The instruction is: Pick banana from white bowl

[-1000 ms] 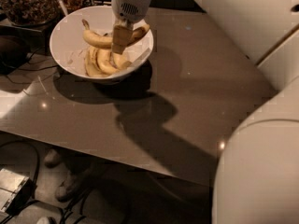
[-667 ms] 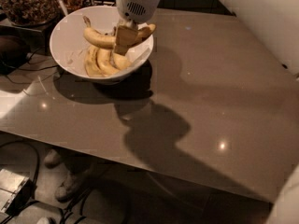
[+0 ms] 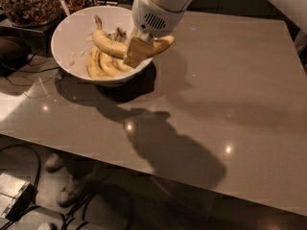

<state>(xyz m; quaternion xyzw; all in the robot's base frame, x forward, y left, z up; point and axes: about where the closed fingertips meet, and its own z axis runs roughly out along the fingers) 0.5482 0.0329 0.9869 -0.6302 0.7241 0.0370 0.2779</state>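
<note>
The banana [image 3: 108,43] lies crosswise over the white bowl [image 3: 64,35], with one end above the bowl's inside and the other past the right rim. The gripper [image 3: 136,52] reaches down from above, its jaws clenched on the banana's middle. Shorter bananas [image 3: 103,65] lie in the bowl, which stands on the tabletop [image 3: 216,104] near a granola jar [image 3: 26,4].

Glossy brown desk [image 3: 216,80]; granola jar [image 3: 26,4] at its far-left corner, black cables [image 3: 29,74] trailing off the left edge, shoes [image 3: 72,190] on the floor beneath. Gripper [image 3: 136,54] hangs near that far-left corner.
</note>
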